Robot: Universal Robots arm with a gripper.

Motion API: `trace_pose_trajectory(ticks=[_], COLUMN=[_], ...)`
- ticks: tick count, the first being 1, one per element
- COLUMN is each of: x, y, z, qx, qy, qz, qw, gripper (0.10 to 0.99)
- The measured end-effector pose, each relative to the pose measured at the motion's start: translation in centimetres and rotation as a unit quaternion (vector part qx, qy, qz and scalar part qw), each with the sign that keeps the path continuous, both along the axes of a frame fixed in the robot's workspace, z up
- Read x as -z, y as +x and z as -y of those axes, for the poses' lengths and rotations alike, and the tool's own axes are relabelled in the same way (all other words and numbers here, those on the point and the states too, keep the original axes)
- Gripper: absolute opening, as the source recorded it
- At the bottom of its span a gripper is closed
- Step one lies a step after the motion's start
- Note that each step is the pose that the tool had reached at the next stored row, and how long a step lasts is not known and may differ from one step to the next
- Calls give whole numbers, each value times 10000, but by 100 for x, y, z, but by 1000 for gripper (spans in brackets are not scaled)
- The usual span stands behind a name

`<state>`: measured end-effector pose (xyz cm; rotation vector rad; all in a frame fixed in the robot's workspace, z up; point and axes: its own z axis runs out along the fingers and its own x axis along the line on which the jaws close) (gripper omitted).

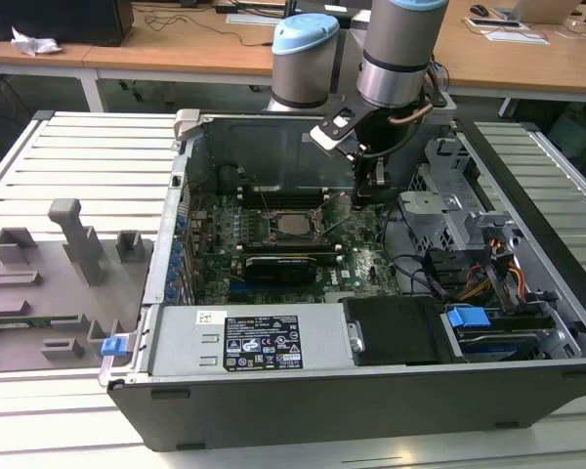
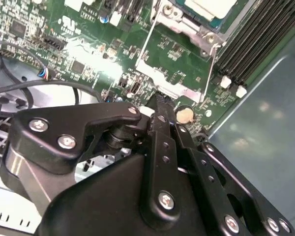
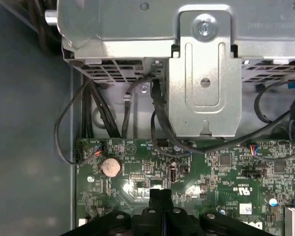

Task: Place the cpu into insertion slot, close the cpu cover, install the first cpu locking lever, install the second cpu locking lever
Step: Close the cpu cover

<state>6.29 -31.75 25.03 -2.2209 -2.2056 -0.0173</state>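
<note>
- The cpu (image 1: 294, 224) lies in the insertion slot (image 1: 270, 231), so the placing step appears complete.
- The tool (image 2: 160, 102) is clenched on nothing. In the exterior view it hangs above the circuit board (image 3: 226, 167), at 2 o'clock from the slot.
- Closing and locking steps: cannot tell whether they are done.

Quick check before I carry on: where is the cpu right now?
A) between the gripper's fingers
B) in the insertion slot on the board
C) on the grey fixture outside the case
B: the cpu lies silver-topped in the insertion slot, and the gripper, shut on nothing, hangs over the board to the exterior view's right of it.
</note>
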Motion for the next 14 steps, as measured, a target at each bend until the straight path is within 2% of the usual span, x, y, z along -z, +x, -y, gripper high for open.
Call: trace_pose_trajectory(ticks=[2, 3, 14], x=[0, -1, 0], y=[0, 0, -101], z=[0, 0, 0], qx=[-1, 0, 0], qy=[0, -1, 0], qz=[-94, -110, -114], qw=[10000, 9999, 9999], gripper=[106, 106, 106])
